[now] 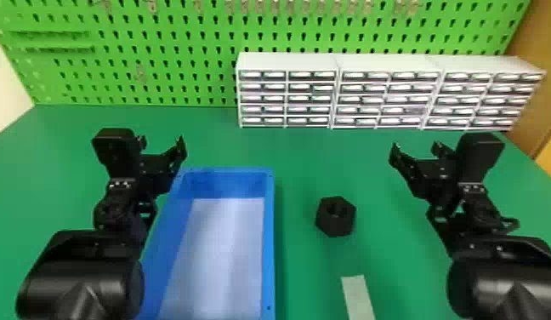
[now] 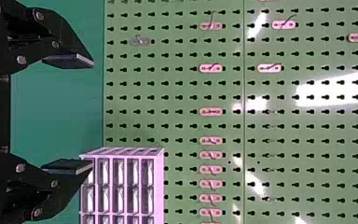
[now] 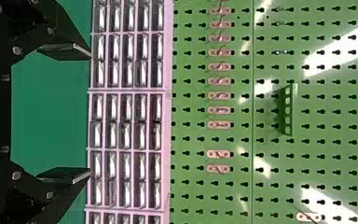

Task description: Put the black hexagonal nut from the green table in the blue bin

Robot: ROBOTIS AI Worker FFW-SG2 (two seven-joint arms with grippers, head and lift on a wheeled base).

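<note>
The black hexagonal nut (image 1: 336, 216) lies on the green table (image 1: 304, 157), to the right of the blue bin (image 1: 268, 238), with its hole facing up. Over the bin's far left corner area is my left gripper (image 1: 162, 144), open and holding nothing; in its wrist view the left gripper (image 2: 91, 114) has widely spaced fingers. My right gripper (image 1: 415, 151) is beyond the nut and to its right, apart from it. Seen from its own wrist, the right gripper (image 3: 91, 113) is also open with nothing between the fingers. The bin holds only a pale bottom surface.
White drawer cabinets (image 1: 389, 61) line the back right of the table, against a green pegboard (image 1: 160, 72) with hooks. A pale flat strip (image 1: 358, 298) lies on the table near the front, closer than the nut.
</note>
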